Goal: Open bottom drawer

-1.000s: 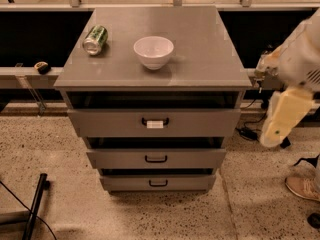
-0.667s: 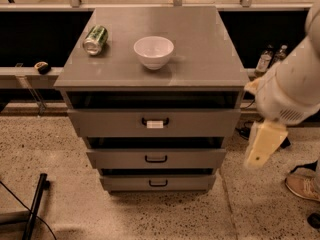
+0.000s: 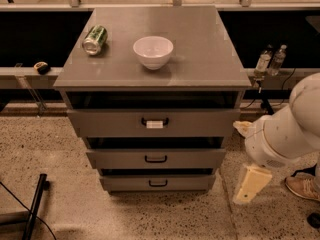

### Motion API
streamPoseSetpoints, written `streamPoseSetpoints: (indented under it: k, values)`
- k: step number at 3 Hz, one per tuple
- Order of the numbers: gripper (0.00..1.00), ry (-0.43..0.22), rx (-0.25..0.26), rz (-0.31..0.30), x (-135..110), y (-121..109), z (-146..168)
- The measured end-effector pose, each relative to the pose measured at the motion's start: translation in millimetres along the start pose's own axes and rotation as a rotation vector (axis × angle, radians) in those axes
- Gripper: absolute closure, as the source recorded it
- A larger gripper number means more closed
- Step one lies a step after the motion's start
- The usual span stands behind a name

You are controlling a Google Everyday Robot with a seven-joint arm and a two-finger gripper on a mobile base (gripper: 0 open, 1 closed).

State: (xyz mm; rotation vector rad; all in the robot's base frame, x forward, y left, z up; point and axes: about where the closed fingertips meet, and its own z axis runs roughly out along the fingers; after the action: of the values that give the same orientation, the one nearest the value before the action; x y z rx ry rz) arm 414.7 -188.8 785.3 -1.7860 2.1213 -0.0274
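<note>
Beside the right front corner of a three-drawer grey metal cabinet point(image 3: 150, 79), the cream-coloured gripper point(image 3: 251, 184) of a one-armed mobile robot hangs well above the speckled stone floor point(image 3: 65, 184), pointing downward from a bulky white rounded arm point(image 3: 282, 134). The gripper is open, and it grasps nothing that can be seen.

The bottom drawer point(image 3: 190, 183), a plain grey front lowest in the stack, sits under the slightly wider middle drawer point(image 3: 200, 158) and appears not yet drawn out. Its small black loop handle point(image 3: 158, 183) is centred on the front with its long axis running level, side to side. That handle lies toward the left of the view from the gripper, and well below it, with the right half of the drawer front between them; the two are apart, not touching.

By this reading the reach is not yet finished: the gripper would need to travel down and sideways across the drawer face and turn to meet the level loop before any pull toward the camera.

Above, the top drawer point(image 3: 100, 123) carries a white label point(image 3: 154, 124) at its handle. On the cabinet's top stand a white ceramic bowl point(image 3: 153, 51) and a green drinks can point(image 3: 95, 39) lying on its side.
</note>
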Motion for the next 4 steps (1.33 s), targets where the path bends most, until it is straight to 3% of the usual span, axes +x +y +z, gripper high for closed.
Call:
streamPoseSetpoints:
  k: [1,2,3,4]
  values:
    - [0.00,-0.118,-0.013,0.012,5.6,0.5,39.2]
    - [0.00,-0.252,-0.047,0.045,34.7,30.7,115.0]
    - [0.00,-0.403,-0.029,0.080,56.1,44.9,156.0]
    - [0.00,-0.435,-0.043,0.052,67.5,60.1,176.6]
